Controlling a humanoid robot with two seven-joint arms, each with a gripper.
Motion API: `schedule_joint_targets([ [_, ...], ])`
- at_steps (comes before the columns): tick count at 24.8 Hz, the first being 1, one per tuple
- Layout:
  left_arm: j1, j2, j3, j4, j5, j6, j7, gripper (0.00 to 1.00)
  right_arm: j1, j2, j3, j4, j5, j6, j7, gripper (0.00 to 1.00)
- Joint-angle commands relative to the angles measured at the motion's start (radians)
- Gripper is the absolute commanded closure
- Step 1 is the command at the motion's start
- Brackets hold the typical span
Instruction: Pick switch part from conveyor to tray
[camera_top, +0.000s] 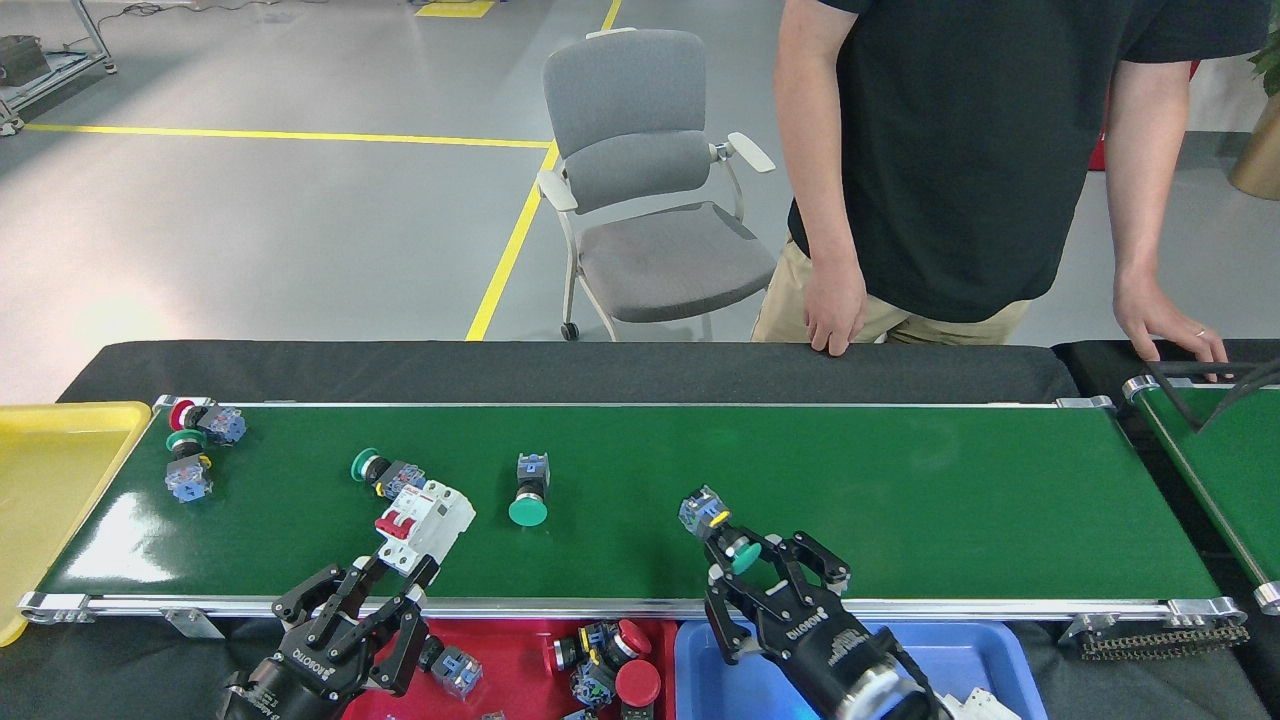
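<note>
The right gripper (745, 562) is clenched on a green push-button switch (722, 535), carried just above the near edge of the conveyor (900, 500) and close to the blue tray (720, 660) below it, so this part looks picked but not yet dropped. The left gripper (385, 590) grasps a white circuit breaker (425, 520) with red levers, held over the belt's near rail above the red tray (510, 660), which already holds several switches. Left on the belt are a green-capped switch (528, 490), another (385, 474) beside the breaker, and two (195, 450) near the yellow tray (50, 480), so much sorting remains.
</note>
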Motion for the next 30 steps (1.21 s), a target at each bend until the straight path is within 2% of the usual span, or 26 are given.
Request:
schedule_joint_targets([
  [1,-0.013,0.002,0.006,-0.016,0.005,0.008,0.005,0.92,0.040,-0.016,-0.046,-0.050,-0.010,-0.099,-0.016,0.96],
  [5,-0.013,0.002,0.004,-0.020,0.005,0.008,0.005,0.92,0.106,-0.005,-0.074,-0.076,-0.016,-0.367,-0.021,0.92],
  [8,-0.013,0.002,0.004,-0.022,0.005,0.006,0.005,0.92,0.120,0.033,-0.068,-0.076,-0.007,-0.476,-0.018,0.81],
  [9,-0.016,0.002,0.004,-0.022,0.005,0.005,0.005,0.92,0.118,0.056,-0.060,-0.077,-0.002,-0.479,-0.011,0.60],
  [10,-0.015,0.001,0.004,-0.023,0.005,0.005,0.005,0.92,0.115,0.086,-0.055,-0.076,0.003,-0.479,0.001,0.04],
  [11,-0.015,0.001,0.004,-0.026,0.005,0.005,0.005,0.92,0.114,0.107,-0.055,-0.076,0.003,-0.481,0.021,0.01],
  [13,-0.015,0.002,0.003,-0.028,0.005,0.005,0.003,0.92,0.106,0.139,-0.057,-0.068,0.003,-0.479,0.068,0.00],
  [18,-0.015,0.001,-0.004,-0.029,0.002,0.005,0.003,0.92,0.072,0.147,-0.063,-0.047,-0.002,-0.472,0.079,0.00],
  [20,-0.013,-0.002,-0.008,-0.029,0.000,0.005,0.003,0.91,0.060,0.155,-0.112,-0.048,-0.007,-0.426,0.079,0.00],
  [22,-0.008,-0.004,-0.019,-0.034,-0.003,0.003,0.002,0.91,0.057,0.172,-0.212,-0.053,-0.008,-0.361,0.078,0.00],
  [25,-0.010,-0.018,-0.114,-0.056,-0.003,0.008,-0.041,0.91,0.059,0.196,-0.375,-0.047,-0.008,-0.242,0.078,0.00],
  [28,-0.010,-0.082,-0.206,-0.095,-0.021,0.017,-0.090,0.91,0.069,0.185,-0.526,-0.031,-0.007,-0.142,0.071,0.00],
  [30,-0.010,-0.131,-0.261,-0.117,-0.069,0.017,-0.119,0.90,0.074,0.184,-0.644,-0.002,-0.007,-0.137,0.053,0.00],
])
